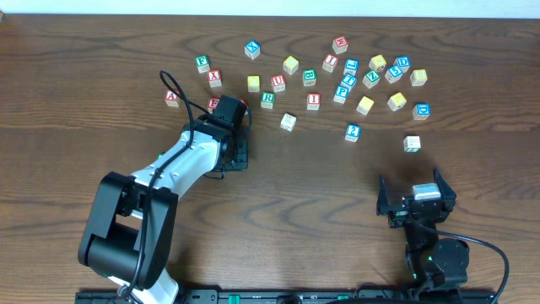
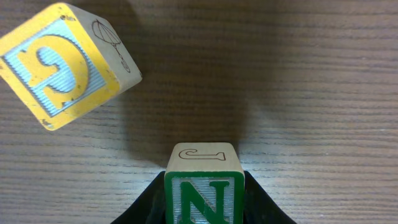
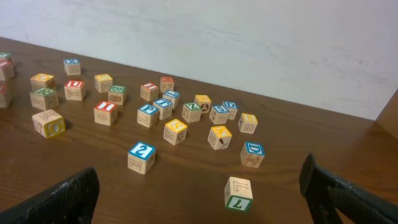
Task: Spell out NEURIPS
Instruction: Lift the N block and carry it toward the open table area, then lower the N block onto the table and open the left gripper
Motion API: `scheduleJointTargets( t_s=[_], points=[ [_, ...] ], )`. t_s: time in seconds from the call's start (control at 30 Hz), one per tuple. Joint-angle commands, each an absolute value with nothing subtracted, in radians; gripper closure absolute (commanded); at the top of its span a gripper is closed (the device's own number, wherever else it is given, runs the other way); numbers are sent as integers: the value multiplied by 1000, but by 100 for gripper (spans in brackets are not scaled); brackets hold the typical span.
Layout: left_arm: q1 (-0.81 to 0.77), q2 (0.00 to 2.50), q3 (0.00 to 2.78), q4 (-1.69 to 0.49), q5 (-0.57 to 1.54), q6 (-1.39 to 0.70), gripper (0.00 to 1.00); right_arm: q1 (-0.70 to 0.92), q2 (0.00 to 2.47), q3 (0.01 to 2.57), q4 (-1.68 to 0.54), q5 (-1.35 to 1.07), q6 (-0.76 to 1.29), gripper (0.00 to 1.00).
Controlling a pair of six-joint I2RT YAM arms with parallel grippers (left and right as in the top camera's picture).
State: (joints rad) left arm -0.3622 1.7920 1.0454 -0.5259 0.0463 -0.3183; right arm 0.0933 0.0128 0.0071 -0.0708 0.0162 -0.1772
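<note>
Where the tabletop's (image 1: 76,76) far edge carries scattered letter blocks (image 1: 314,100), left pincer (image 2: 204,208) clamps a green N block (image 2: 204,186); right pincer (image 1: 414,191), near the near-right corner, gapes wide, empty.

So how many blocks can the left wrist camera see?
2. A green N block, bottom middle between the fingers; a yellow block, upper left. Others may be out of frame.

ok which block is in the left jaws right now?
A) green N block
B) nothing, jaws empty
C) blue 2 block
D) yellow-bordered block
A: the left wrist view shows the green N block gripped between the left jaws, while the yellow-bordered block lies apart from it on the table.
</note>
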Motion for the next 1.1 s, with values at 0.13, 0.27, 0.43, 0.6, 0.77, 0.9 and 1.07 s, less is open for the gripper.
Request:
scheduleJointTargets(
  t_s=[0.13,0.27,0.43,0.6,0.77,0.9,1.07],
  points=[
    [-363,1800,1038,-529,33,-334,91,84,8,6,-75,16,-184,1],
    [-363,1802,1038,-532,33,-334,84,84,8,6,-75,16,-184,1],
    [-363,1802,1038,-540,33,-334,91,84,8,6,-75,16,-184,1],
    [-363,1811,1038,-540,33,-334,92,84,8,6,-75,16,-184,1],
    [-363,1813,1038,-540,33,-334,93,84,8,6,-75,16,-184,1],
    [-363,1824,1038,-540,7,-334,92,84,8,6,-75,16,-184,1],
    [-363,1835,1038,-540,7,-334,92,84,8,6,-75,16,-184,1]
  ],
)
